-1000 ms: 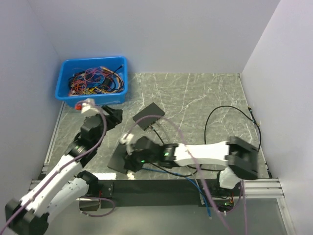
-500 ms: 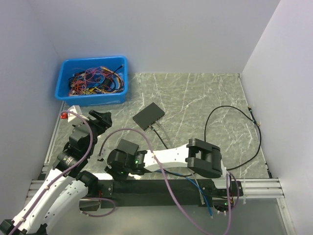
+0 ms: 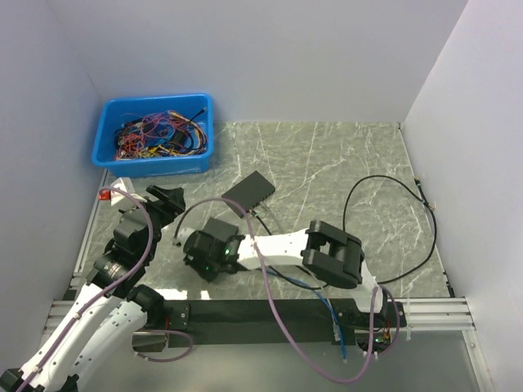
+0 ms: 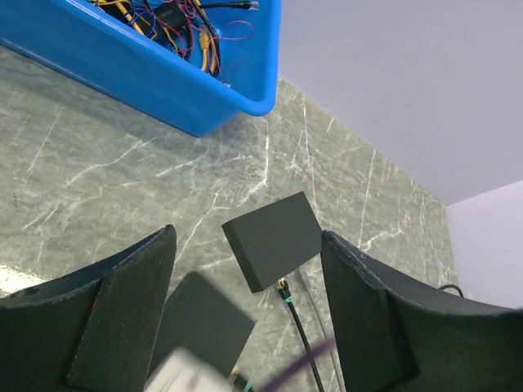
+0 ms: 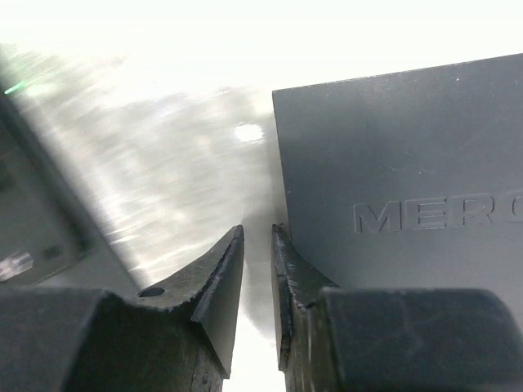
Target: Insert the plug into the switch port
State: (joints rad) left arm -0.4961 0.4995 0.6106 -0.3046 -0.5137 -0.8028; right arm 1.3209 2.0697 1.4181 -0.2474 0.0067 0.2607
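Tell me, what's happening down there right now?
Left fingers wide open, empty. Right fingers narrowly apart, holding nothing, at the switch edge. Other black box sits apart.

Glossy white link shells and black joint housings on left arm (image 3: 86,314) and right arm (image 3: 282,247). Mauve cable (image 3: 152,233) runs along each. Small green LED (image 3: 217,256) lit at right wrist, red tab (image 3: 105,194) at left. Matte black moulded-plastic wedge fingers (image 4: 368,318) on left gripper (image 4: 247,245) and right gripper (image 5: 258,237).

A grey-green marbled table (image 3: 343,163) carries a black switch (image 3: 249,192) near its middle. A blue bin (image 3: 151,163) of wires sits beyond the switch to its left. A black cable (image 3: 377,177) loops to the switch's right.
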